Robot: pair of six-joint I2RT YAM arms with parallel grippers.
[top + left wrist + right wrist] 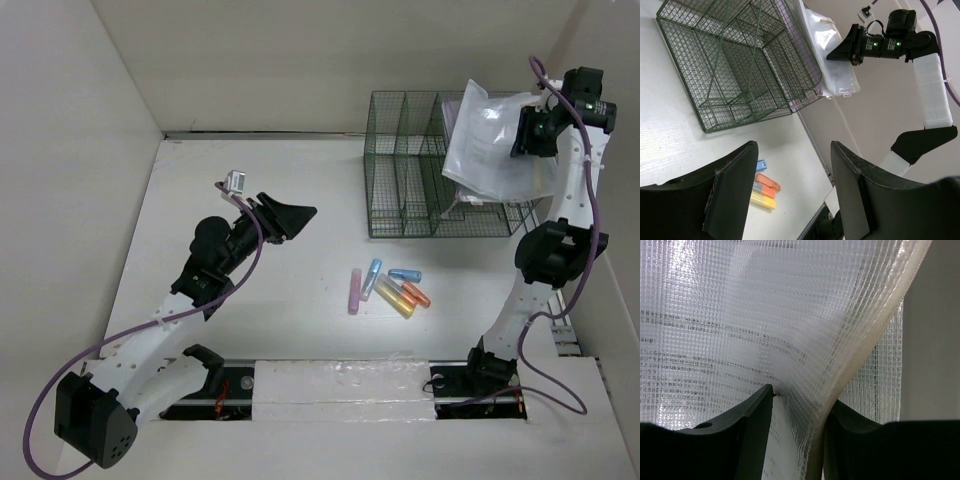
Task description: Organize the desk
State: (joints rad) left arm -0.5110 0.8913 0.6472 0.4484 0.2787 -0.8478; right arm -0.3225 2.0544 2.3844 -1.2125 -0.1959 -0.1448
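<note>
The white desk (270, 310) holds a dark green wire-mesh organizer rack (405, 170) at the back right. My right gripper (528, 130) is part open, closing on a clear mesh document pouch (490, 145) with papers inside above the rack's right side. The pouch fills the right wrist view (765, 315), its edge between the fingers. Several highlighters (385, 288), pink, blue, yellow and orange, lie in a loose cluster on the desk in front of the rack. My left gripper (290, 215) is open and empty, left of the rack, above the desk.
White walls (120, 120) bound the desk at the left and back. The rack (735, 65) and some highlighters (765, 190) show in the left wrist view. A white strip (340, 385) runs along the near edge between the arm bases.
</note>
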